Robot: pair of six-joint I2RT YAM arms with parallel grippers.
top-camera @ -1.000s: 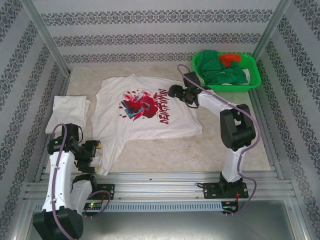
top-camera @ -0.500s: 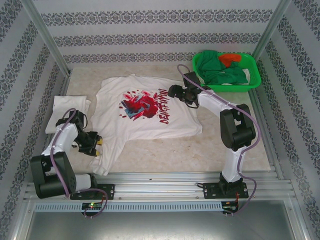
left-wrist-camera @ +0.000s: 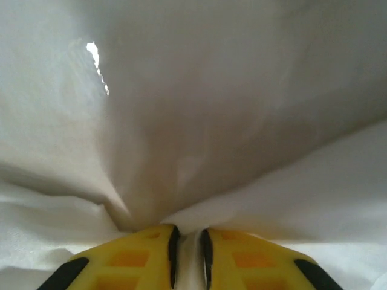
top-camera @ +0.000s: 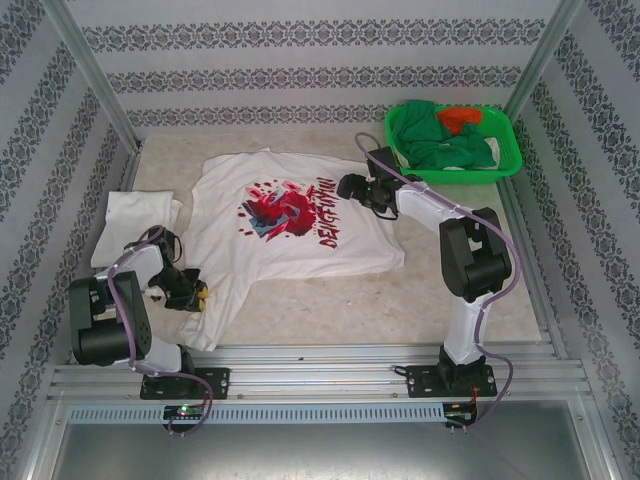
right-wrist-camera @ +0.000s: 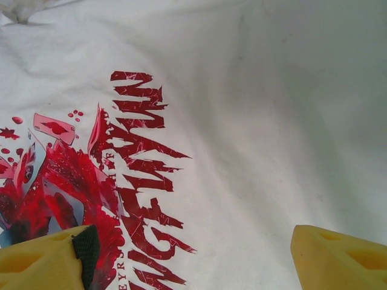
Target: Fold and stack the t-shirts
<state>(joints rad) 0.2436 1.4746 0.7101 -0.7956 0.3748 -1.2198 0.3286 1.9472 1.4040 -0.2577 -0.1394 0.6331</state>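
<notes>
A white t-shirt (top-camera: 300, 235) with a red-and-black splash graphic lies spread flat, chest up, in the middle of the table. My left gripper (top-camera: 200, 293) sits at its near left corner, by the sleeve. In the left wrist view its yellow fingers (left-wrist-camera: 145, 260) are shut on a pinched fold of the white cloth (left-wrist-camera: 193, 121). My right gripper (top-camera: 346, 185) hovers over the shirt's far right part, beside the lettering (right-wrist-camera: 139, 175). It stands open (right-wrist-camera: 190, 248) with only flat cloth below. A second white t-shirt (top-camera: 135, 215) lies folded at the left.
A green plastic basket (top-camera: 466, 175) holding green and orange clothes stands at the back right corner. Bare marble table (top-camera: 330, 295) runs between the shirt's near hem and the metal rail at the front. Patterned walls close in the sides.
My left gripper has shut on the shirt's cloth at the near left corner, and the left arm's elbow has moved toward the back of the table. The right arm has stayed put.
</notes>
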